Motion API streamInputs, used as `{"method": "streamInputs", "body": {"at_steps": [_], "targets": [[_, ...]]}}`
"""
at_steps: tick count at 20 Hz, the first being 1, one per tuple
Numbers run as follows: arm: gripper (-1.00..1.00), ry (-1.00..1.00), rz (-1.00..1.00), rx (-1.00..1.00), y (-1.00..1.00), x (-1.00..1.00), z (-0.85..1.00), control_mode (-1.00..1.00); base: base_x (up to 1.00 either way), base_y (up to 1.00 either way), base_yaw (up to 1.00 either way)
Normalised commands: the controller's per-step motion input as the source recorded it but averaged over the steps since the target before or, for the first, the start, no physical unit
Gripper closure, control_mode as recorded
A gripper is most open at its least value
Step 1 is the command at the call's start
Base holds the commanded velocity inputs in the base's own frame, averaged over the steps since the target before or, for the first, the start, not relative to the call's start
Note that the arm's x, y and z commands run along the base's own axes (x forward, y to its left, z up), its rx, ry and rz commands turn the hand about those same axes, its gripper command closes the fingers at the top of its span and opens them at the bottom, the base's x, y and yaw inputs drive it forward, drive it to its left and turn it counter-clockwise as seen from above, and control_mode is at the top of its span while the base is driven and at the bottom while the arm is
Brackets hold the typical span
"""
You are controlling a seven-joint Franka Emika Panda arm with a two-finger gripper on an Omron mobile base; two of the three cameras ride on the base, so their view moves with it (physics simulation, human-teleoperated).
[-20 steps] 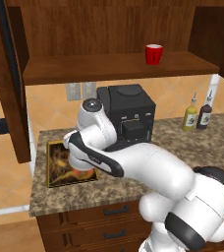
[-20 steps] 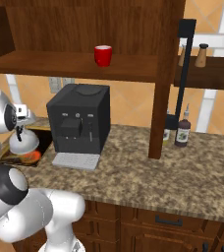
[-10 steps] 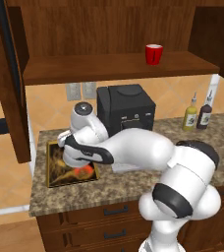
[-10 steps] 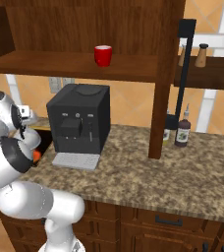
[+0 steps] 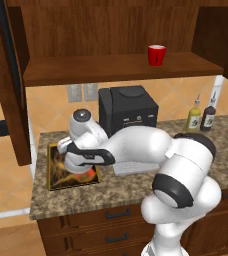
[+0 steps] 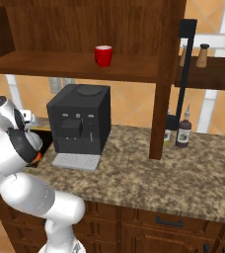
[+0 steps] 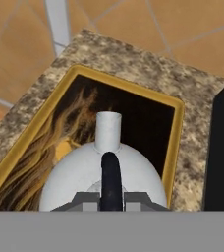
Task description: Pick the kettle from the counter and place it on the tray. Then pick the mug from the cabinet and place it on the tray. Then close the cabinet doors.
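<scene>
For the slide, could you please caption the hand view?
The tool grips the kettle by its black handle, directly above the gold-rimmed tray.

White rounded arm (image 5: 151,150), dark joints

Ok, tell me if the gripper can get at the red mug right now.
Probably not yet: the gripper is shut on the kettle handle over the tray. The mug stands unobstructed on the open cabinet shelf.

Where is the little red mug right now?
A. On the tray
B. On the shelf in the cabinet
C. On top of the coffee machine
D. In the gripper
B. The red mug stands on the wooden shelf inside the cabinet, above the black coffee machine.
</scene>
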Motion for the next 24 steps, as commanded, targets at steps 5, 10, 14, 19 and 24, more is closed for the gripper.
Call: {"method": "streamInputs", "body": {"at_steps": [5, 10, 14, 19, 24], "targets": [[1.0, -0.01, 0.0, 0.0, 0.0, 0.05, -0.22, -1.0, 0.0, 0.0, 0.0], [1.0, -0.01, 0.0, 0.0, 0.0, 0.17, -0.19, -1.0, 0.0, 0.0, 0.0], [1.0, 0.0, 0.0, 0.01, 0.01, 0.33, -0.07, -1.0, 0.0, 0.0, 0.0], [1.0, -0.01, 0.0, 0.02, 0.2, 0.51, 0.0, -1.0, 0.0, 0.0, 0.0], [1.0, -0.08, 0.0, 0.01, 0.3, 0.25, -0.02, -1.0, 0.0, 0.0, 0.0]]}}
